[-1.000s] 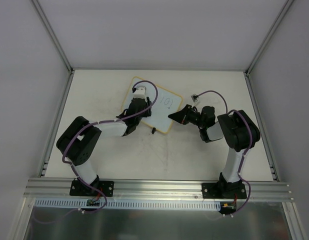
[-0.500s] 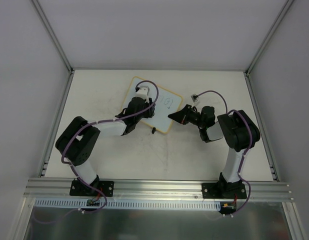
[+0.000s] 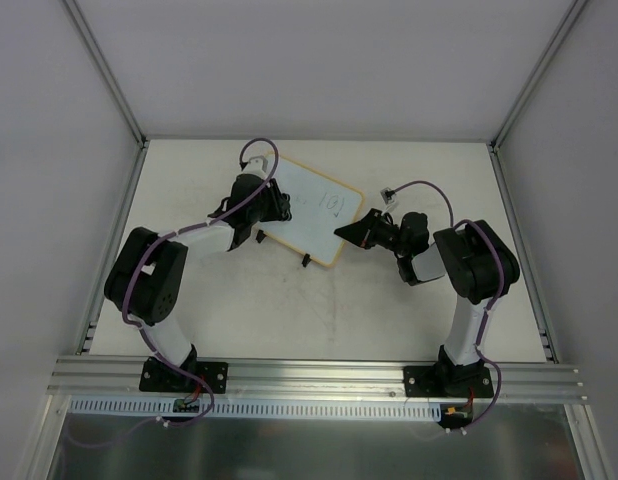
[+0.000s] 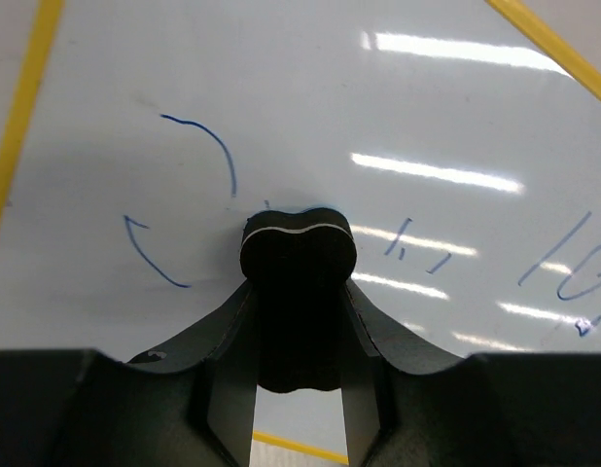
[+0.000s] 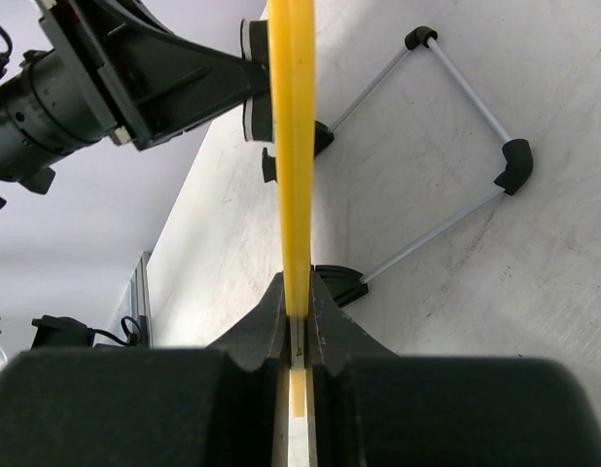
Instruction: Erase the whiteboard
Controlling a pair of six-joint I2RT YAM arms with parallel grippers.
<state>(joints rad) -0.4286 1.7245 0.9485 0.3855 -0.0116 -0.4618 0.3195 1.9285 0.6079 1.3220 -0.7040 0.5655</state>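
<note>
The whiteboard [image 3: 311, 222] shows marks [image 3: 335, 204] at 3 o'clock from my left hand [image 3: 257, 197], gripping the eraser [image 4: 299, 255]; right hand [image 3: 349, 232] pinches its rim [image 5: 292, 146].

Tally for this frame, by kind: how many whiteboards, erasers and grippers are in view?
whiteboard: 1
eraser: 1
grippers: 2, the left gripper shut on the eraser, the right gripper shut on the whiteboard's yellow rim
Total: 4
</note>
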